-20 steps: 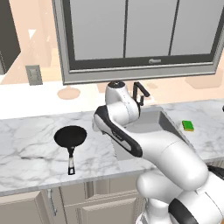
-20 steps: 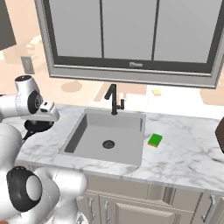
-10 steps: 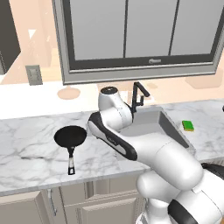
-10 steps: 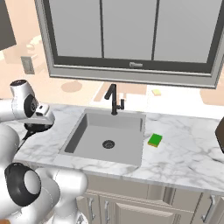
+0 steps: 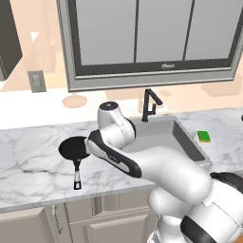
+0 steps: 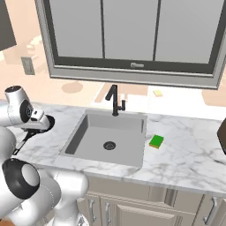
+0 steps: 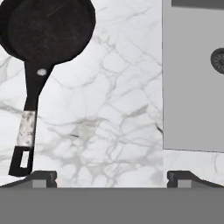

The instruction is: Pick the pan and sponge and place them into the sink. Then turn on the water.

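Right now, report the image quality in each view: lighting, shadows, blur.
Left base view: even, flat rendered light, no visible shadow beside the pan, nothing blurred. Right base view: equally sharp, the sink basin evenly grey, the sponge crisp. Hand view: slightly soft and pixelated, a faint sheen on the pan's bowl.

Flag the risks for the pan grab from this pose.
1. In the hand view the pan sits off to one side of the open gripper, which is over bare marble; closing here would likely grab nothing.
2. Its thin handle could slip or twist in the fingers.
3. The carry path crosses the sink rim.
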Controlling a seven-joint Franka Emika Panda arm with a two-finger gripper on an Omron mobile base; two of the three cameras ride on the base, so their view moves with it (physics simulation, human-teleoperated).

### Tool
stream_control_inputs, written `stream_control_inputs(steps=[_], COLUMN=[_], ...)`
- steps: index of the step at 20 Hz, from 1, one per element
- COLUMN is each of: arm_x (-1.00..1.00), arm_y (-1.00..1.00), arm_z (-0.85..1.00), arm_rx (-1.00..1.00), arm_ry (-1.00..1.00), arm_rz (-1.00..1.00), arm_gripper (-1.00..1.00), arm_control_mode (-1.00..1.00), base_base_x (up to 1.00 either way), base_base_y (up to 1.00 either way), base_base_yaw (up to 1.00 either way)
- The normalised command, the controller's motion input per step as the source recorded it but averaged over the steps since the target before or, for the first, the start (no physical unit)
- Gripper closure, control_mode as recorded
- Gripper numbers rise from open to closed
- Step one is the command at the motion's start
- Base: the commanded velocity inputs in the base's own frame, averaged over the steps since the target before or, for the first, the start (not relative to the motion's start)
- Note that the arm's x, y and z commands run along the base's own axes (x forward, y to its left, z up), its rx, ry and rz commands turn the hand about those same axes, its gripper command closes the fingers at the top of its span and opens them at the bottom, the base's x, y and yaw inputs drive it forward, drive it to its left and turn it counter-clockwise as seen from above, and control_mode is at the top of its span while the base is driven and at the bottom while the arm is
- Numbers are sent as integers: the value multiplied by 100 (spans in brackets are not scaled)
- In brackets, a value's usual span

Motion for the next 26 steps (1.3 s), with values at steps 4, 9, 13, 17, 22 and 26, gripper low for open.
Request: stream_control_inputs(steps=[4, 9, 13, 17, 22, 26], arm_x=[0, 0, 0, 0, 0, 0], arm_y=[24, 24, 23, 20, 17, 17], arm_z=[-23, -22, -18, -15, -16, -15], arm_rx=[1, 0, 0, 0, 0, 0], arm_ry=[0, 0, 0, 0, 0, 0], arm_rz=[0, 0, 0, 0, 0, 0], arm_gripper=[-100, -100, -100, -100, -100, -100], arm_control_mode=[-100, -100, -100, -100, -100, -100], base_base_x=[0, 0, 0, 0, 0, 0], base_base_y=[0, 0, 0, 0, 0, 0], base_base_yaw=[0, 0, 0, 0, 0, 0])
